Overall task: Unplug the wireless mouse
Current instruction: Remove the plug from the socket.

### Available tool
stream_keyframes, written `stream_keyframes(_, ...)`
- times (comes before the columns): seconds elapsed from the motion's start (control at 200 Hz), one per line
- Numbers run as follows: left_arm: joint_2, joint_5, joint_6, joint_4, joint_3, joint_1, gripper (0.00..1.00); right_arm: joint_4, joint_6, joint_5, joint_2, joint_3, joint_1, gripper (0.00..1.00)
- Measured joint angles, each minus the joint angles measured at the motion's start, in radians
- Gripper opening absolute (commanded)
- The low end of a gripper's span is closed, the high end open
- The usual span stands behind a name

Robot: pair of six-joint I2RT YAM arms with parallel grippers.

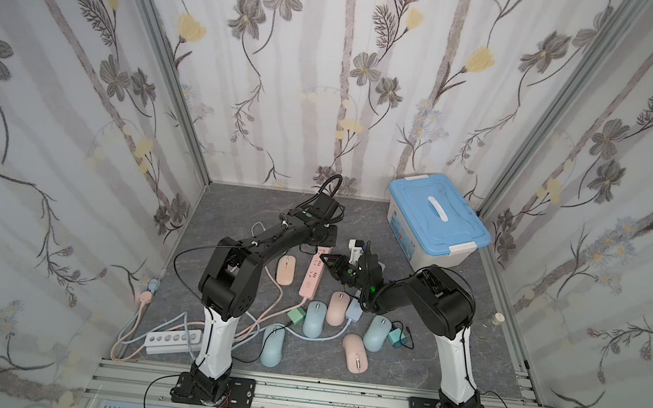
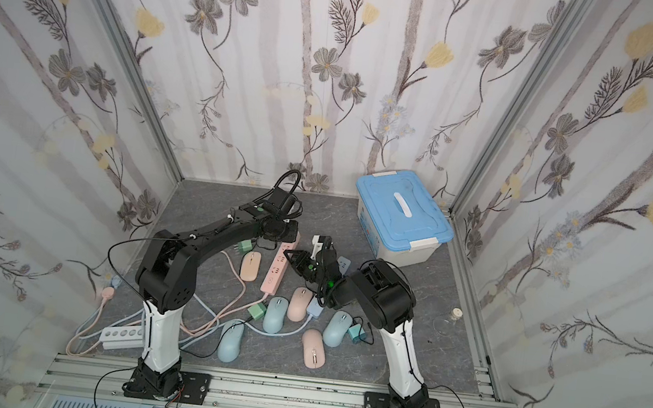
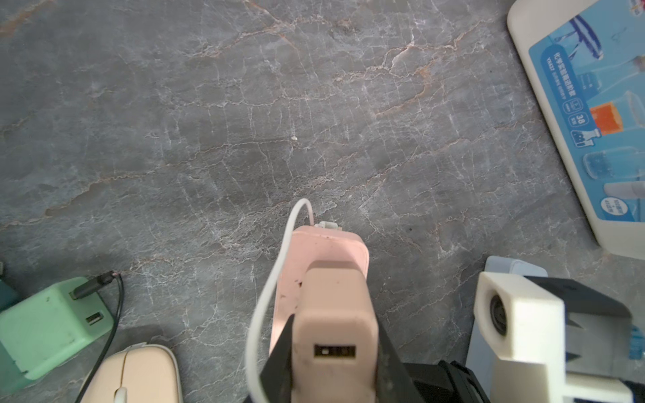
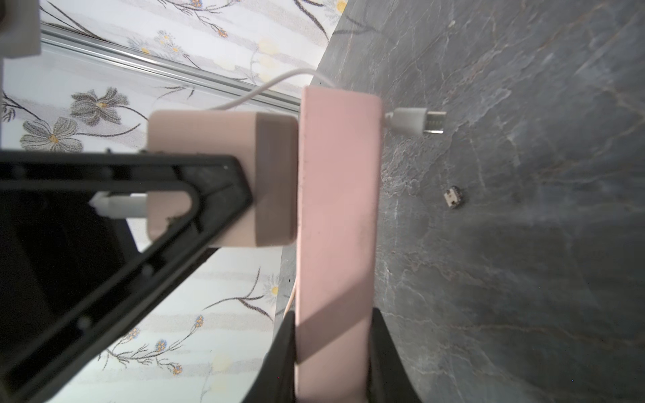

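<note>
A: The pink plastic charger block [image 3: 335, 300] sits plugged into the far end of the long pink plastic power strip [image 4: 336, 209]. What might spoil things from here?

B: Likeliest, the strip comes up with the charger block. The right tool [image 4: 331, 352] has its fingers against both long sides of the strip, but that hold may not be firm. If it slips, the pull lifts everything instead of parting the pins. A tilted pull could also jam them.

A: And the thin white cable [image 3: 265, 296]?

B: It loops from the charger block round the left of the strip. Its free connector [image 4: 415, 122] shows just past the strip's far end, over the grey marbled desk [image 3: 244, 104], and is in no mouse. It could snag on a finger and drag.

A: Where is the charger block relative to the left tool [image 3: 334, 352]?

B: Right between its fingers, clamped on two opposite sides, with the tool reaching in from the left. The right tool holds the strip just nearer. The peach oval wireless mouse [image 1: 286, 269] lies on the desk just left of the strip, and neither tool touches it.
</note>
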Motion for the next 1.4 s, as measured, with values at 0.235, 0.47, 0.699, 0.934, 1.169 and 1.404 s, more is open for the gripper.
stream_keyframes(0.235,-0.051,-0.068,-0.055,0.055,-0.061,-0.017,0.00,0.030,0.006,0.010,0.003,0.002,0.008,0.00)
stream_keyframes(0.47,0.072,-0.077,0.018,-0.233,0.230,-0.018,0.00,0.040,0.005,0.030,0.000,0.021,0.008,0.00)
stream_keyframes(0.699,-0.009,-0.065,0.039,-0.127,0.062,-0.018,0.00,0.015,0.006,0.009,0.002,0.021,0.020,0.00)
stream_keyframes(0.934,-0.006,-0.074,-0.026,-0.121,0.079,-0.018,0.00,0.022,0.008,0.026,0.002,0.022,0.023,0.00)
stream_keyframes(1.169,-0.058,-0.091,-0.051,-0.082,-0.006,-0.018,0.00,0.017,0.013,-0.004,0.005,0.027,0.026,0.00)
stream_keyframes(1.404,-0.135,-0.064,0.074,0.090,-0.146,-0.018,0.00,0.028,0.002,-0.014,0.012,0.034,0.028,0.00)
